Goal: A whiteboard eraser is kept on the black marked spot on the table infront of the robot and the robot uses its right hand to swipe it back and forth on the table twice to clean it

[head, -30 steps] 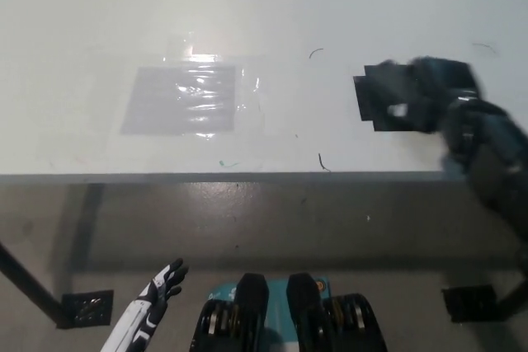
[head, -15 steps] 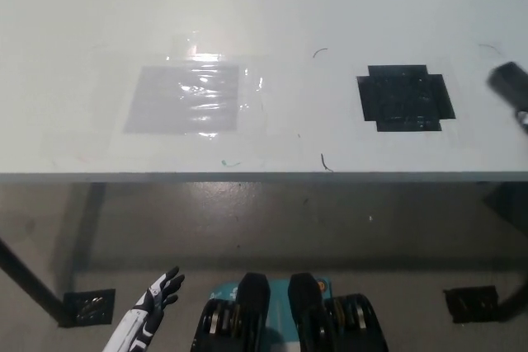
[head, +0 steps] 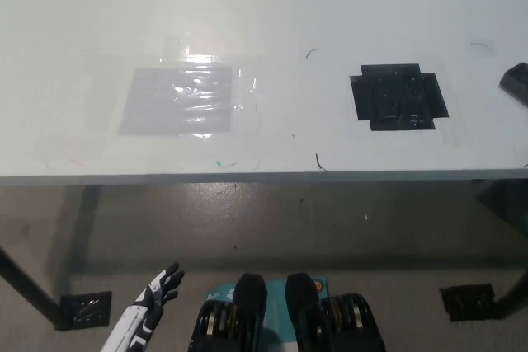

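table (head: 330, 6): white, faint pen marks
marked spot (head: 398, 97): black
taped sheet (head: 180, 100): grey, glossy
left hand (head: 153, 307): white, black fingers
floor (head: 272, 220): grey

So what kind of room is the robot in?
Probably a lab or workshop, not a home. There is a plain white table with a black marked spot and a taped clear plastic sheet on it, over a bare grey floor.

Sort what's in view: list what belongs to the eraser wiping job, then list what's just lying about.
Job:
- black cross-shaped marked spot, nothing on it
- white tabletop
- black shape at the right edge, hand or eraser, cannot tell

Lying about:
- clear shiny plastic sheet taped to the table
- white left hand, resting low, below the table edge
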`<action>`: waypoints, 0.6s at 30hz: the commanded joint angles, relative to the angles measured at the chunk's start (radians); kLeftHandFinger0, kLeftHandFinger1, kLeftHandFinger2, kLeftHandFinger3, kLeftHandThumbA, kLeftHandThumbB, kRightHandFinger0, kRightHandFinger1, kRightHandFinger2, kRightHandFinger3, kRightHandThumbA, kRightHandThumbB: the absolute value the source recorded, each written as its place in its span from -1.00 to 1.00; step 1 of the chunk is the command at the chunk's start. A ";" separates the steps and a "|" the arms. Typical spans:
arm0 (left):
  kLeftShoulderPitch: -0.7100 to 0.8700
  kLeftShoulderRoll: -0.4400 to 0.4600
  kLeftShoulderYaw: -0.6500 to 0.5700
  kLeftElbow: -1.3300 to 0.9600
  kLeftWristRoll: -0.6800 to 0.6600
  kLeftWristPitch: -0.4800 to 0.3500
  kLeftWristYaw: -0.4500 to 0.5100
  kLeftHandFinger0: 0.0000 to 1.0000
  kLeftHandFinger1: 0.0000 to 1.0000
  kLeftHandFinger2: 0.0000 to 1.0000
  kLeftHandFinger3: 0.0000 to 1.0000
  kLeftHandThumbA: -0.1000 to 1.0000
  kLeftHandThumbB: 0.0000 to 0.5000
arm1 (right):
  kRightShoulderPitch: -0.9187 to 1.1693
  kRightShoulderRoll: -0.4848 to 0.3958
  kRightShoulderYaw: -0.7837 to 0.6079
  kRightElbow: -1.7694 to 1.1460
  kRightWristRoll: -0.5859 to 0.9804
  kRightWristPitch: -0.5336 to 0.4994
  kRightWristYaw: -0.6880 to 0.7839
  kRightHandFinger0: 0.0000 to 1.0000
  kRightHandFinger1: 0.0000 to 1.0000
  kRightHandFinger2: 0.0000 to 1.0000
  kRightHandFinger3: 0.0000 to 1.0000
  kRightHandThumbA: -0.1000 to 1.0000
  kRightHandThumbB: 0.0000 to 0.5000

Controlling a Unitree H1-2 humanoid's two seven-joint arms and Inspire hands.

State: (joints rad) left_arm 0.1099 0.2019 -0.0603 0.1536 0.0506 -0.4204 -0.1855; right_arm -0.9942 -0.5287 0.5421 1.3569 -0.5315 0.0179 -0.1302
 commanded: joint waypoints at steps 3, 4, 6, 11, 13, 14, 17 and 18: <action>-0.004 0.006 0.003 -0.007 -0.020 -0.033 -0.001 1.00 1.00 1.00 1.00 1.00 0.53 | -0.010 -0.021 -0.051 -0.003 0.036 -0.002 0.042 -0.09 0.13 0.25 0.58 0.33 -0.07; -0.004 0.005 0.004 -0.006 -0.024 -0.032 -0.001 1.00 1.00 1.00 1.00 1.00 0.53 | -0.013 -0.008 -0.082 -0.010 0.066 -0.027 0.047 -0.41 -0.18 -0.10 0.03 0.28 -0.08; -0.009 0.003 0.005 -0.002 -0.027 -0.033 0.000 1.00 1.00 1.00 1.00 1.00 0.52 | -0.038 0.030 -0.178 -0.023 0.152 -0.031 0.108 -0.28 0.09 0.16 0.03 0.43 0.01; -0.013 -0.005 0.004 0.002 -0.021 -0.038 0.006 1.00 1.00 1.00 1.00 1.00 0.51 | -0.060 0.116 -0.286 -0.113 0.218 -0.048 0.185 -1.00 -0.56 -0.11 -0.27 0.57 -0.01; -0.016 -0.005 0.003 0.005 -0.026 -0.041 0.002 1.00 1.00 1.00 1.00 1.00 0.51 | -0.074 0.169 -0.298 -0.140 0.216 -0.028 0.193 -0.82 -0.01 0.49 -0.18 0.52 0.13; -0.017 -0.005 0.004 0.007 -0.028 -0.043 0.002 1.00 1.00 1.00 1.00 1.00 0.51 | -0.086 0.199 -0.306 -0.136 0.222 -0.014 0.199 -0.61 0.24 0.70 0.03 0.58 0.15; -0.014 -0.006 0.004 0.004 -0.018 -0.048 0.006 1.00 1.00 1.00 1.00 1.00 0.47 | -0.098 0.260 -0.306 -0.148 0.217 -0.015 0.202 -0.17 0.57 0.89 0.15 0.57 0.29; -0.013 -0.007 0.004 0.003 -0.014 -0.049 0.009 1.00 1.00 1.00 1.00 1.00 0.47 | -0.096 0.269 -0.304 -0.163 0.211 -0.009 0.199 -0.13 0.57 0.85 0.11 0.56 0.30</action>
State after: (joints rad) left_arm 0.0970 0.1960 -0.0589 0.1622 0.0476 -0.4221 -0.1856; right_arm -1.0246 -0.3331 0.2501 1.2529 -0.3659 0.0101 0.0052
